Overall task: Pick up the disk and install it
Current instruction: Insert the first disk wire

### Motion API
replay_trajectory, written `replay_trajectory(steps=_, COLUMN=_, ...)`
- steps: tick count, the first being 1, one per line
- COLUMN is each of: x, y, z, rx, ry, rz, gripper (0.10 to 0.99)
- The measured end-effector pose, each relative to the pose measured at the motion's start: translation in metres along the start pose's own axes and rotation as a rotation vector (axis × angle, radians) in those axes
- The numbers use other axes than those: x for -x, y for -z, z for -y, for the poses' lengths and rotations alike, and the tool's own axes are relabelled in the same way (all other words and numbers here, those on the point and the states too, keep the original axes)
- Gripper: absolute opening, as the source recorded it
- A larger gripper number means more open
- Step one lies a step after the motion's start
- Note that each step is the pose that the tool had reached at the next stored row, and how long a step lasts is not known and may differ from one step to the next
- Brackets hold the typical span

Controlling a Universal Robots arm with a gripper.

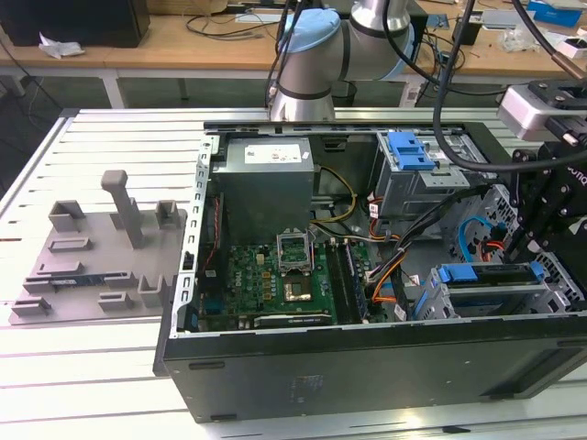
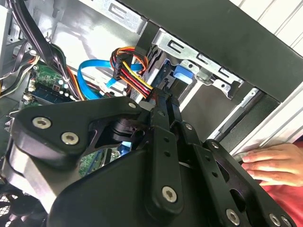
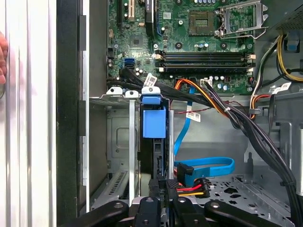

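Evidently the disk stands on edge in the cage, at about 4 o'clock inside the case in the exterior view, with its blue rail uppermost. I judge it dense and stiff for its size, a metal block that will not flex. It is delicate all the same: a knock could harm it, and a skewed push could jam it in the slot. The smooth flat faces would likely slip. The better hold is across the two long sides, on the plastic rails and clear of the connector end. The hand is right at that end, beside the power plug. It is nearly shut, most likely clenched on something, but whether that is the disk I cannot tell.

The first wrist view looks along the slot and shows the disk lined up between the cage walls, the blue cable looping beside it and the motherboard beyond. The second wrist view shows the hand's linkage from the side and a person's fingers just beside the case. The exterior view gives the layout: a bare blue clip at about 1 o'clock in the case, and the table underneath.
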State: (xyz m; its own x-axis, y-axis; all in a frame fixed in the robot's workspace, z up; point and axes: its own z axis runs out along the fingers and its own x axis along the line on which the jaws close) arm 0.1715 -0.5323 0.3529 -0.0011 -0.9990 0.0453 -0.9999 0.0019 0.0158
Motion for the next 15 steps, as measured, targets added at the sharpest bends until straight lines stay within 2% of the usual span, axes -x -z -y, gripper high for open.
replay_trajectory(steps=15, x=-0.0001, y=-0.0016, z=0.0, rx=-0.002, ry=0.007, rz=-0.0001, gripper=0.169)
